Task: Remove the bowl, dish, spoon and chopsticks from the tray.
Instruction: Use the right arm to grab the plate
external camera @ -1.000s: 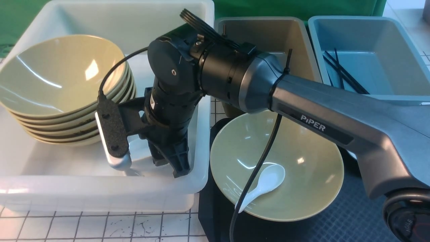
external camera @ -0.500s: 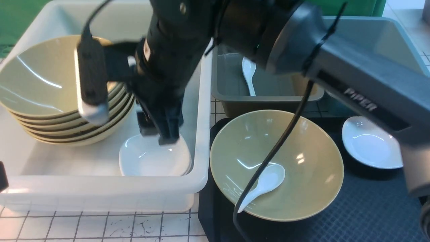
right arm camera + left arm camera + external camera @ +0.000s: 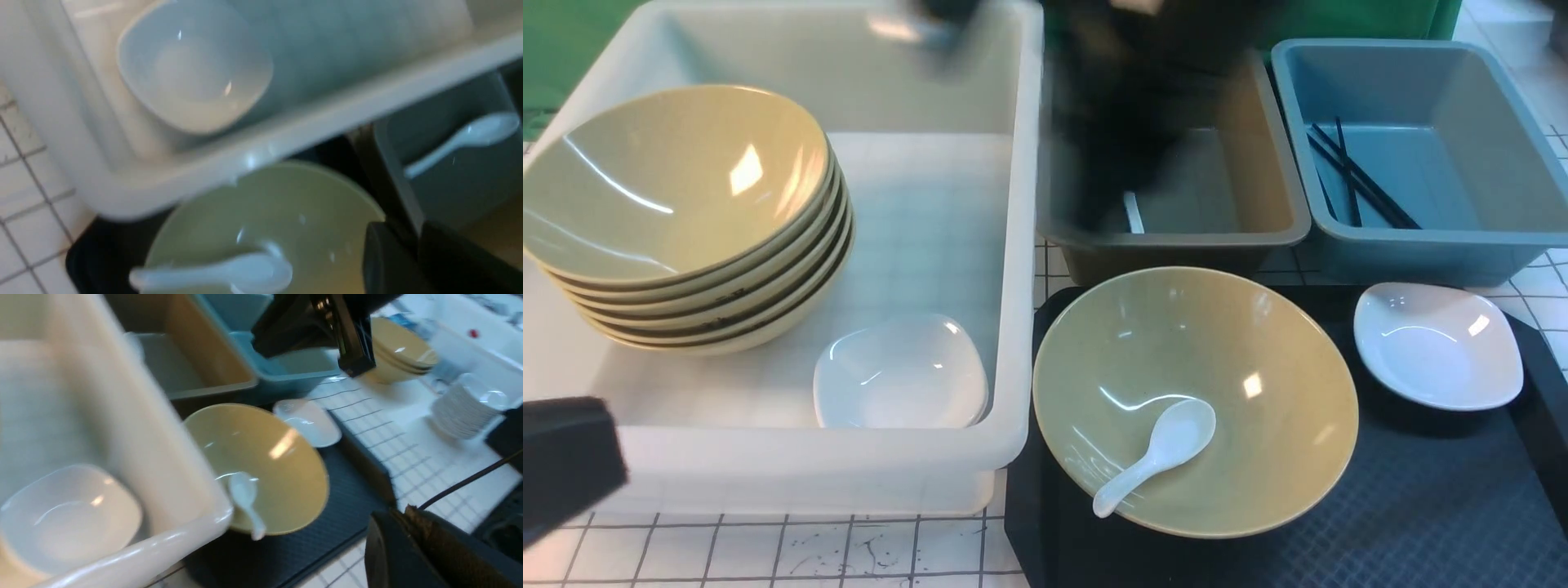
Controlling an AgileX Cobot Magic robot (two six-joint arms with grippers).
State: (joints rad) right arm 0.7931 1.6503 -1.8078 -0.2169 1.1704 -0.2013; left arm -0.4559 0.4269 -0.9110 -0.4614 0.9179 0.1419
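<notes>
While the right arm (image 3: 1119,106) is only a dark blur above the grey tub (image 3: 1258,220), you see the bowl (image 3: 1258,359) sitting upright on the tray (image 3: 1421,523), at its left end. The spoon (image 3: 1168,445) lies inside the bowl, scoop up, its handle reaching the near rim. The dish (image 3: 1437,347) rests on the tray's far right, apart from the bowl. The chopsticks (image 3: 1356,184) lie in the blue tub (image 3: 1421,237), and 1 other spoon (image 3: 1132,214) is in the grey tub. The white tub (image 3: 849,474) holds a stack of yellow bowls (image 3: 670,180) and another small dish (image 3: 900,374). The left gripper (image 3: 408,547) and right gripper (image 3: 416,261) show as dark shapes at the picture edges; you cannot tell whether either is spread or closed.
</notes>
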